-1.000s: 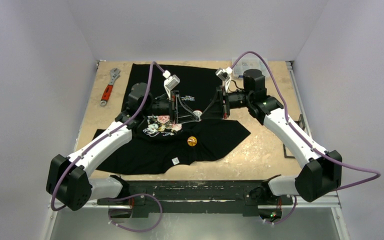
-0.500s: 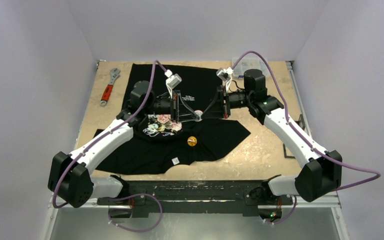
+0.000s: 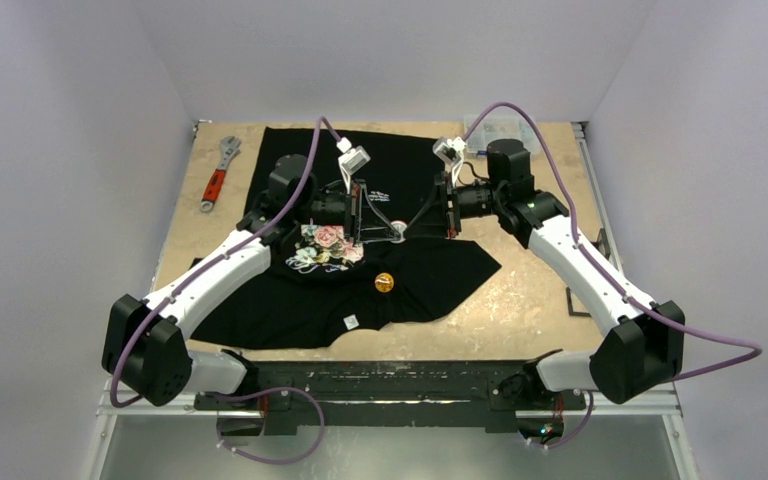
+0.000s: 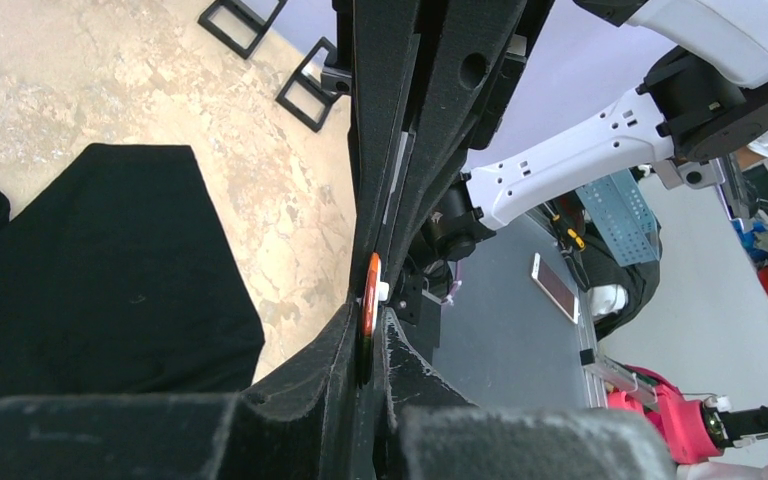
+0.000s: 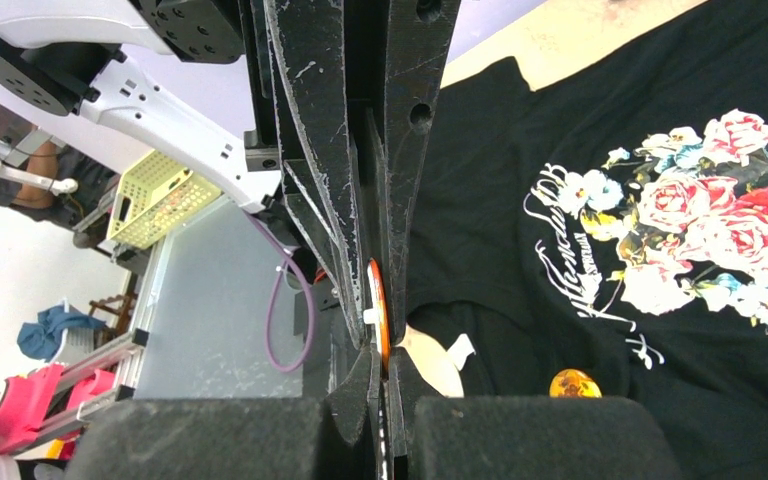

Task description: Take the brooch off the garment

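Note:
The black T-shirt (image 3: 430,268) lies flat on the table, with its rose print (image 3: 325,246) and white neck label (image 3: 352,321) showing. My left gripper (image 3: 391,233) and right gripper (image 3: 404,231) meet tip to tip above the shirt's middle. Both are shut on a thin orange disc brooch with a white back part, seen edge-on in the left wrist view (image 4: 369,298) and the right wrist view (image 5: 383,312). No cloth hangs from it. A second, amber oval piece (image 3: 384,282) rests on the shirt near the collar; it also shows in the right wrist view (image 5: 574,383).
A red-handled adjustable wrench (image 3: 216,176) lies at the back left. A clear plastic box (image 3: 492,134) stands at the back right. Black frames (image 3: 577,300) lie at the table's right edge.

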